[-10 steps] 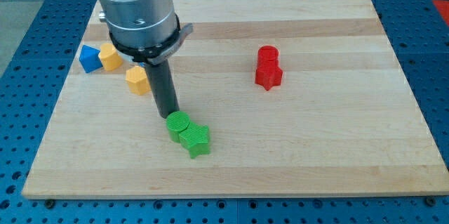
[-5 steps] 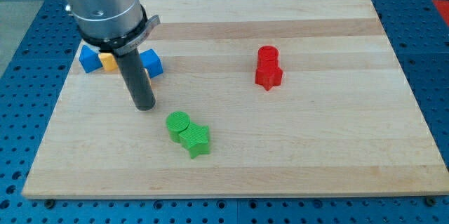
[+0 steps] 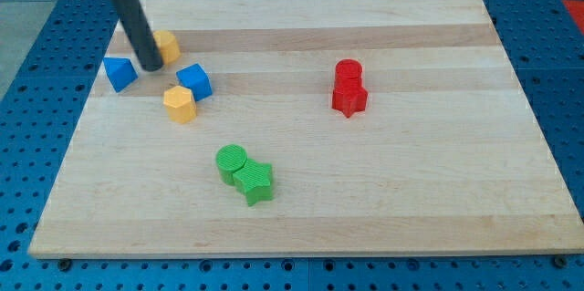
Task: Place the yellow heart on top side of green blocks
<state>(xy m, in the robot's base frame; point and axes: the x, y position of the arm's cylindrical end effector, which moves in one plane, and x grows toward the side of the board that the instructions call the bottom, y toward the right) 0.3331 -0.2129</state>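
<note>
Blue pegboard surrounds the pale wooden desk (image 3: 411, 191), where the rod's tip (image 3: 151, 66) stands near the view's upper left, touching or just beside a yellow block (image 3: 166, 46) partly hidden behind it, whose shape cannot be made out. The arm ends in this bare rod with no hand, holding nothing. Between a blue block (image 3: 119, 73) and a blue cube (image 3: 194, 80) it stands, with another yellow block (image 3: 180, 105) below, and the green blocks (image 3: 245, 174) lie well apart toward the view's bottom, red blocks (image 3: 349, 88) to the right.

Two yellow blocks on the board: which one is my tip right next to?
The upper yellow block, near the view's top left: my tip sits against its left side. The other yellow block lies lower, below the blue cube, apart from the tip.
</note>
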